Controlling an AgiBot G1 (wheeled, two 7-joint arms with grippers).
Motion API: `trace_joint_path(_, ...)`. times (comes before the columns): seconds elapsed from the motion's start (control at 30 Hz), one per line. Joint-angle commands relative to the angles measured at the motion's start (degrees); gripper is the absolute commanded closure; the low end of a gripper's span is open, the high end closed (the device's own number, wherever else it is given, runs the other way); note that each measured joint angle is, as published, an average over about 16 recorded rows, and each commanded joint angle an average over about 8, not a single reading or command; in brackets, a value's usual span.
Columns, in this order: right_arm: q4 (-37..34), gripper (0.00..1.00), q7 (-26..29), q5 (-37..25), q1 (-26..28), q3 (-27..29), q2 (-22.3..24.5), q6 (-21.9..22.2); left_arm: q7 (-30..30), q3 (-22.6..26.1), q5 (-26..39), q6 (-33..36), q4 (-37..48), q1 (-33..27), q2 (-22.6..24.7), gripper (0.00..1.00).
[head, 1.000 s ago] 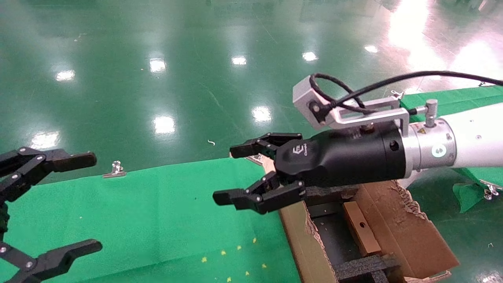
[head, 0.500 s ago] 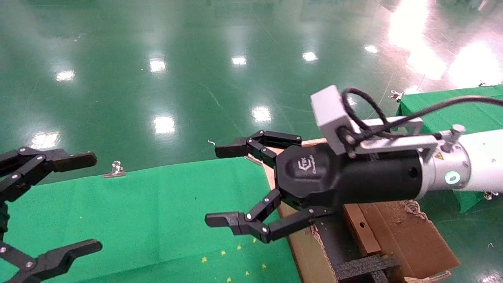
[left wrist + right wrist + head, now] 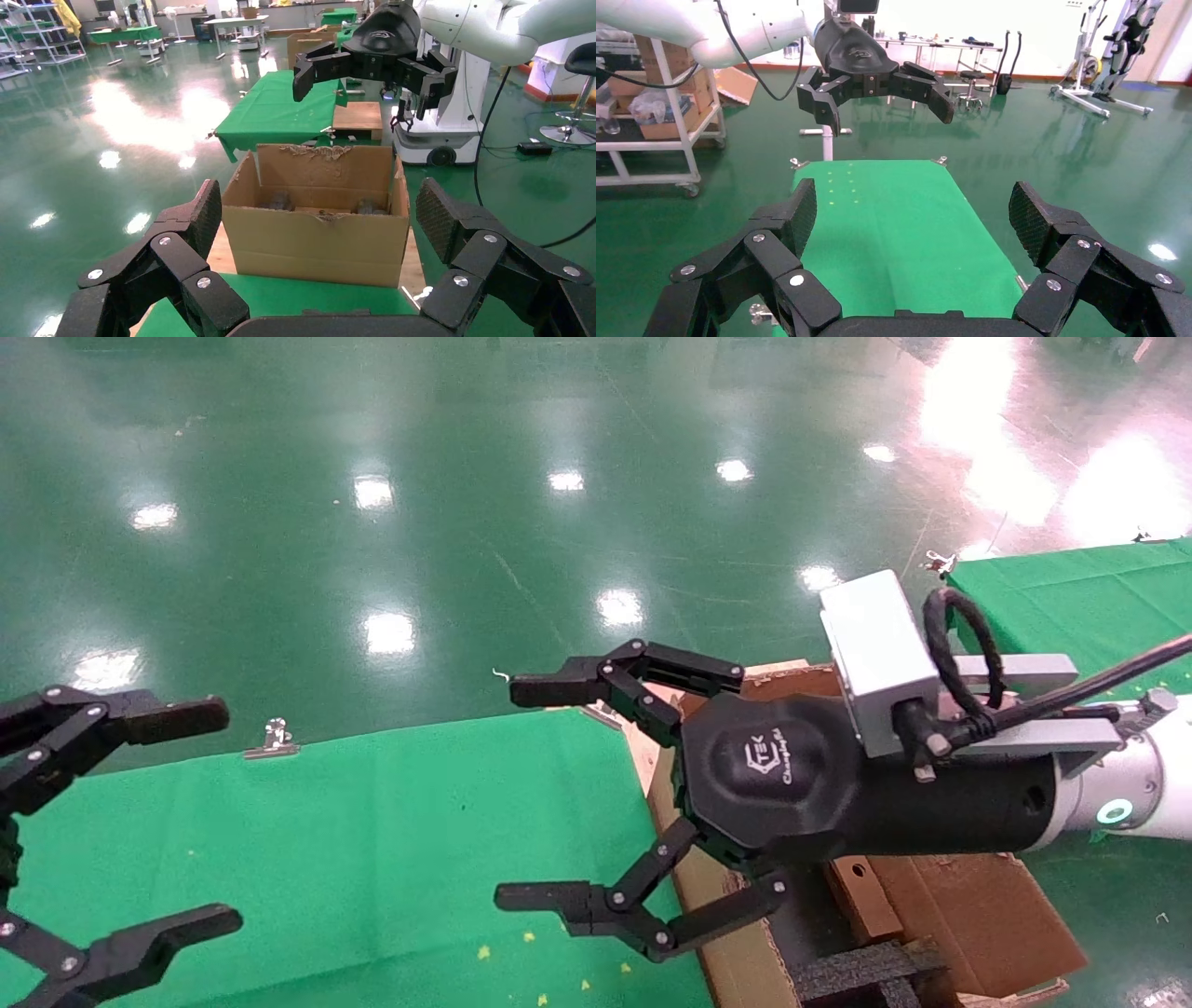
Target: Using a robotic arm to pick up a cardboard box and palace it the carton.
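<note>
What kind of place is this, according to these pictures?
Probably a robotics lab or test hall, not a home. The glossy green floor is industrial, cloth-covered tables stand in rows, storage shelves line one side, and a carton waits for packing.

The right arm was white and silver with a glowing teal ring. Its black gripper had silver screws, a white logo, a grey camera block and looped black cables.
</note>
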Motion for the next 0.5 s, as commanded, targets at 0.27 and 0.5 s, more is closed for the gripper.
trace_joint_path(0.27, -0.01, 0.0, 0.24, -0.04, 0.24, -0.3, 0.02, 0.07, 0.0, 0.0, 0.0, 0.0, 0.0, 0.0, 0.0, 0.0)
trace_joint_path(0.5, -0.06, 0.0, 0.54, -0.26, 0.65, -0.78, 0.1, 0.19, 0.0, 0.0, 0.0, 0.0, 0.0, 0.0, 0.0, 0.0)
